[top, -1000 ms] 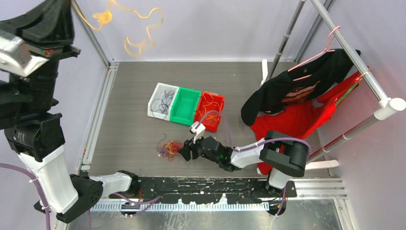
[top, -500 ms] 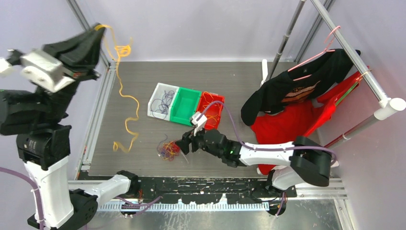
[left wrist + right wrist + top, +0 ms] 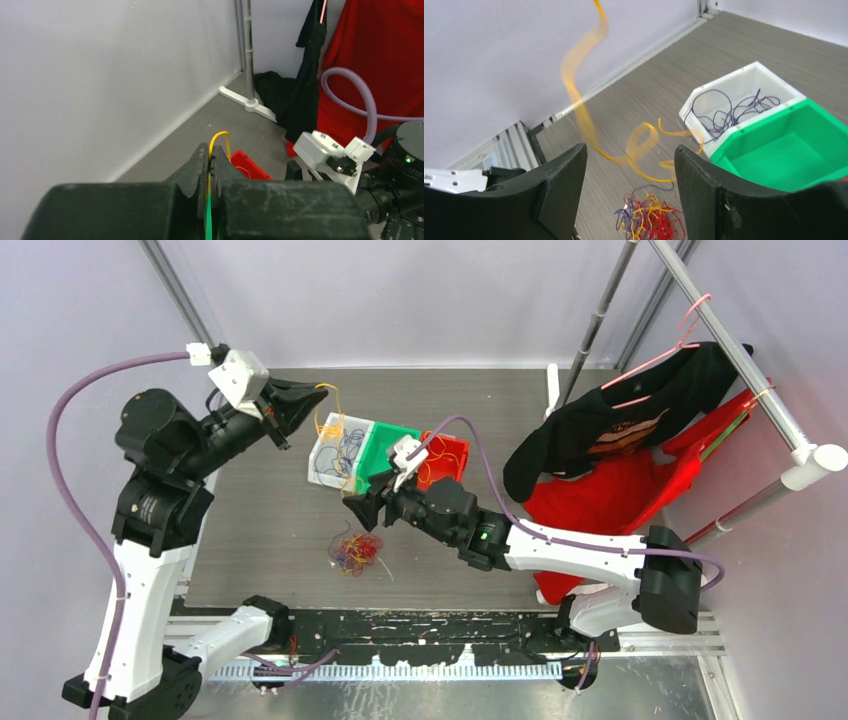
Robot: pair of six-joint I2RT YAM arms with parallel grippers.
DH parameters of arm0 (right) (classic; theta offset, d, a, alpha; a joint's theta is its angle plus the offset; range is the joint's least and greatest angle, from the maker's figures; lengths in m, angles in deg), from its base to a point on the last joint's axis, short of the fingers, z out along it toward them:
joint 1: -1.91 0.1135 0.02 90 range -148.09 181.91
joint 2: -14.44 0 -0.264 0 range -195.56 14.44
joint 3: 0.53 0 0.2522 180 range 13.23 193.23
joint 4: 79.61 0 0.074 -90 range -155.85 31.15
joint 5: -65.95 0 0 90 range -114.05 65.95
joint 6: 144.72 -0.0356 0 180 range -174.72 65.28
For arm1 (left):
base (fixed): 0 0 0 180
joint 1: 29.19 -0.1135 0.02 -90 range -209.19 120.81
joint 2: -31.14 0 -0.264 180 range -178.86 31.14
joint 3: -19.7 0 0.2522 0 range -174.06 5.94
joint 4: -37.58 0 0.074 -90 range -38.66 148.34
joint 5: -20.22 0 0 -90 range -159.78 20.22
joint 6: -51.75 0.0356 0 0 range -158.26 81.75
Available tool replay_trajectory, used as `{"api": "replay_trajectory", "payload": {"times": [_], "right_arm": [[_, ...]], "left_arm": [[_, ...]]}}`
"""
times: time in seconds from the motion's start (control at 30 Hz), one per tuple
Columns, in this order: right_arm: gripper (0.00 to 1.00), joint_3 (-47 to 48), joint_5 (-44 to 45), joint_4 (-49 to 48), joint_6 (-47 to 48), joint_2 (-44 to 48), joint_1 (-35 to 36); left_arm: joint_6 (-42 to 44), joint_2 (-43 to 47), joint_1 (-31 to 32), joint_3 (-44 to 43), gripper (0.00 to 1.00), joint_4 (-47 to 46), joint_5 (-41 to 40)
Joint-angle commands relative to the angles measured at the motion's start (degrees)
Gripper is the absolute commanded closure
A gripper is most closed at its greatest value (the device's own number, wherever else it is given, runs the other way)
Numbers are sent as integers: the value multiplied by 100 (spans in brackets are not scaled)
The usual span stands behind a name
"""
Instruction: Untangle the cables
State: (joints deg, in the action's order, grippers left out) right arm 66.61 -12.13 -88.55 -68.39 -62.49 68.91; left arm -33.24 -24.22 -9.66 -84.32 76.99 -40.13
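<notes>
A tangle of purple, orange-yellow and red cables (image 3: 355, 552) lies on the grey table in front of the bins; it also shows in the right wrist view (image 3: 651, 221). My left gripper (image 3: 308, 400) is raised behind the white bin and is shut on one orange-yellow cable (image 3: 322, 425), which hangs curling toward that bin. In the left wrist view the strand (image 3: 220, 135) loops out of the closed jaws (image 3: 210, 159). My right gripper (image 3: 358, 508) is open and empty, above and just behind the tangle. In its wrist view (image 3: 630, 150) the hanging strand (image 3: 584, 90) is blurred.
A white bin (image 3: 318, 453) holds purple cables (image 3: 729, 111). A green bin (image 3: 388, 462) stands beside it, then a red bin (image 3: 450, 453). A black shirt (image 3: 600, 430) and red cloth (image 3: 620, 495) hang on a rack at the right.
My left arm has swung down from high at the far left toward the bins, carrying the orange-yellow cable. My right gripper has risen away from the tangle.
</notes>
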Motion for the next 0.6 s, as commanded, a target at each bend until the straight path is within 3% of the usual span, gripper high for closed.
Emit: {"api": "replay_trajectory", "payload": {"times": [0.0, 0.4, 0.47, 0.57], "right_arm": [[32, 468, 310, -378, 238, -95, -45], [34, 371, 902, -343, 453, 75, -191], [39, 344, 1038, -305, 462, 110, -226], [59, 241, 1265, -290, 479, 229, -313]], "left_arm": [[-453, -56, 7, 52, 100, -44, 367], [-712, -207, 7, 104, 100, 560, 708], [-846, -231, 10, 125, 100, 646, 853], [-961, -367, 7, 5, 100, 951, 1154]]}}
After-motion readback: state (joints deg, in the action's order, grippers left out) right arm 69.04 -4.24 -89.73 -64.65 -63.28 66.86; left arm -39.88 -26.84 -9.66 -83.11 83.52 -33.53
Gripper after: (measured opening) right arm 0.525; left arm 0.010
